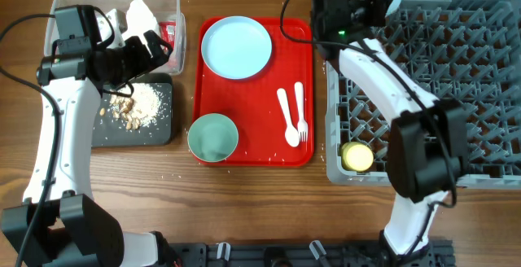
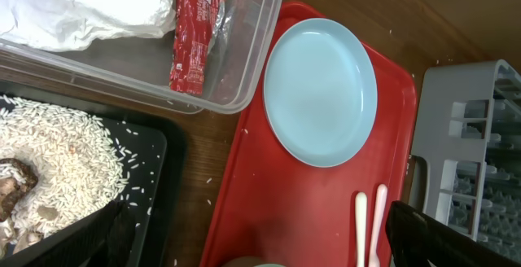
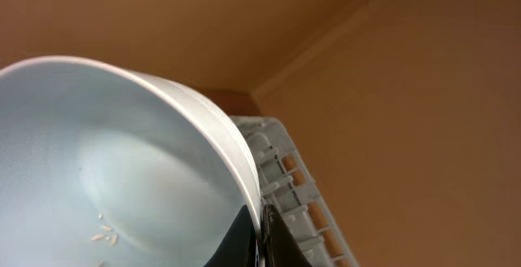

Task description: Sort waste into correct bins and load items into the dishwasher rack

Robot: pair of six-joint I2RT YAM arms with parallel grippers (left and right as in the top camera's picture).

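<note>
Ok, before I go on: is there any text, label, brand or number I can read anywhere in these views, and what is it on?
Red wrapper in the clear tub: white lettering near its upper end, too blurred to read.
Pale blue plate, red tray, white bowl, dishwasher rack: no text visible.
Nothing legible in any view.

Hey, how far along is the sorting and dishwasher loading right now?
Done: napkin and red wrapper lie in the clear tub; food scraps sit on the black tray; the yellow cup is in the rack. In hand: the right gripper holds the white bowl at the rack's corner. Remaining: blue plate, teal bowl, spoon and fork on the red tray.
</note>
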